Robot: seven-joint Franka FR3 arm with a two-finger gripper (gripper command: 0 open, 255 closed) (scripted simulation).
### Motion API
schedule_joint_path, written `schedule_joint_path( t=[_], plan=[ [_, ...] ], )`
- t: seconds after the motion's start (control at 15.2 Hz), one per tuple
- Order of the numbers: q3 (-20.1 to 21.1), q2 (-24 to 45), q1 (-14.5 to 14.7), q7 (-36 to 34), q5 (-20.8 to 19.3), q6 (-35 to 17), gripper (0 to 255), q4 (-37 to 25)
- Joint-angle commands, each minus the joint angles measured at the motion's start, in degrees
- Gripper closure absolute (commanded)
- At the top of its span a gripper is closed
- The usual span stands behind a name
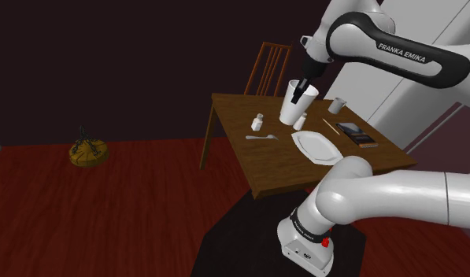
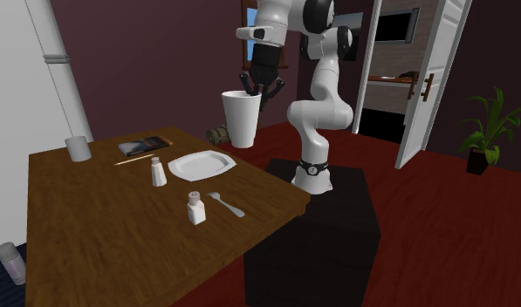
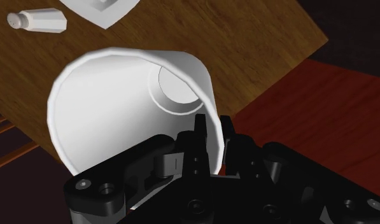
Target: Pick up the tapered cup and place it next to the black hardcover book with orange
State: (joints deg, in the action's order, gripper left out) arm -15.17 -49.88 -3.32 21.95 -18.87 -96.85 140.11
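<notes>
Gripper [image 1: 304, 85] is clenching on the rim of the white tapered cup [image 1: 297, 104], one finger inside the wall and one outside, holding it mouth-up above the wooden table [image 1: 272, 169]. In the second exterior view the cup is hanging by the table's right edge, just right of the white plate [image 2: 200, 163]; the black book [image 2: 143, 146] is lying left of the plate, close by, with bare wood between it and the grey mug [image 2: 78, 148]
</notes>
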Motion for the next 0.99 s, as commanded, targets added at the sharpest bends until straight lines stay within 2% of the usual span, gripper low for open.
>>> schedule_joint_path(
  t=[0.0,0.26,0.92],
  plan=[
    [0.3,0.1,0.1,0.2,0.3,1.5,255,-1.6],
    [0.8,0.9,0.3,0.6,0.8,3.9,255,-4.8],
    [-10.7,-4.3,-4.5,14.0,-7.8,6.1,255,-5.8]
  ],
)
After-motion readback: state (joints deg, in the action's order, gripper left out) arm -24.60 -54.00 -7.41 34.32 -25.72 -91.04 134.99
